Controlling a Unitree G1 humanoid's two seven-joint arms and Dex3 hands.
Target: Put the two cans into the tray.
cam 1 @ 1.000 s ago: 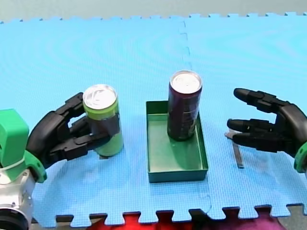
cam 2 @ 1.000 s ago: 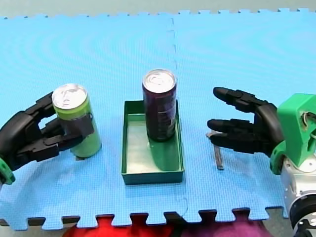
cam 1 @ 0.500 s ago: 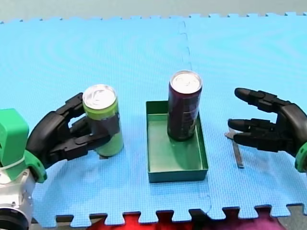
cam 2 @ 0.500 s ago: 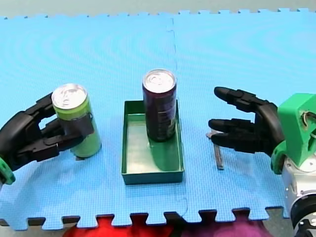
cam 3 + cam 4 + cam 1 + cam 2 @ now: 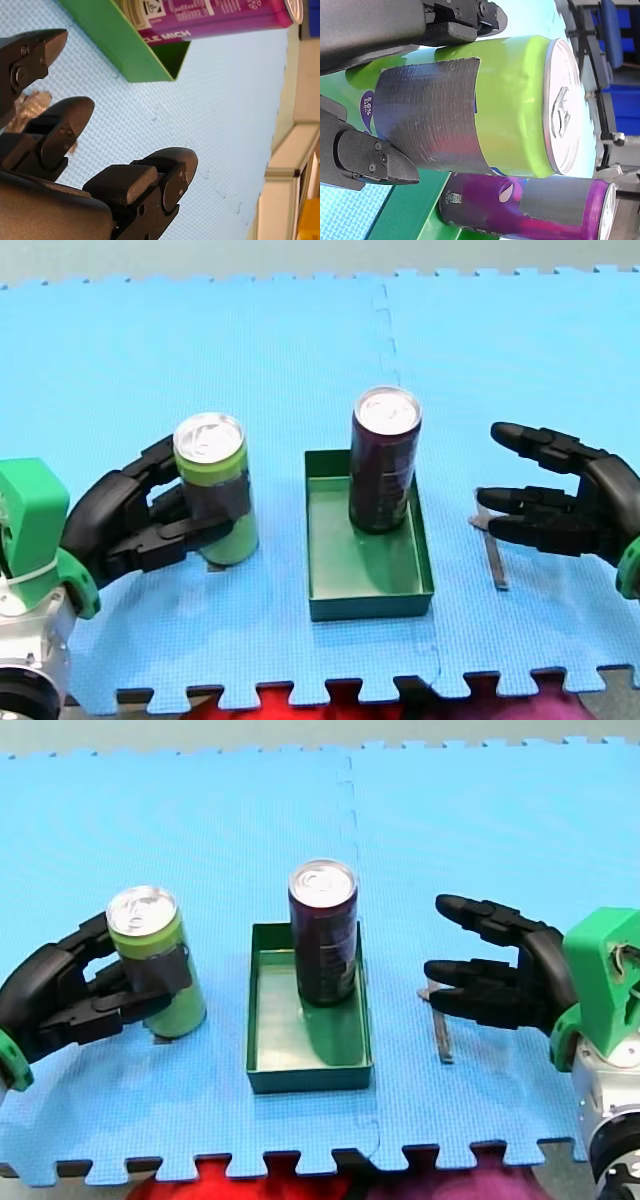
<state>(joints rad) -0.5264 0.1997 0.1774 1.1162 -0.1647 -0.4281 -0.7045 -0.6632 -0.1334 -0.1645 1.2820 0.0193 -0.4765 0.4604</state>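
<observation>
A green can point(image 5: 215, 490) with a grey tape band stands upright on the blue mat, left of the green tray point(image 5: 370, 605). My left hand point(image 5: 192, 502) is shut on it from the left side. The second wrist view has its fingers point(image 5: 370, 160) around the green can point(image 5: 510, 105), with the purple can point(image 5: 540, 210) behind. That purple can point(image 5: 384, 470) stands upright in the tray's far end. My right hand point(image 5: 490, 472) hovers right of the tray, holding nothing. In the first wrist view, black fingers point(image 5: 160, 175) sit near the tray point(image 5: 135, 50) and the purple can point(image 5: 225, 20).
A thin strip of tape lies on the mat under my right hand. The mat's toothed front edge point(image 5: 330, 685) runs close below the tray. Bare blue mat point(image 5: 300, 350) stretches behind the cans.
My left arm has barely moved, with the green can in its grasp. The right hand has stayed in place.
</observation>
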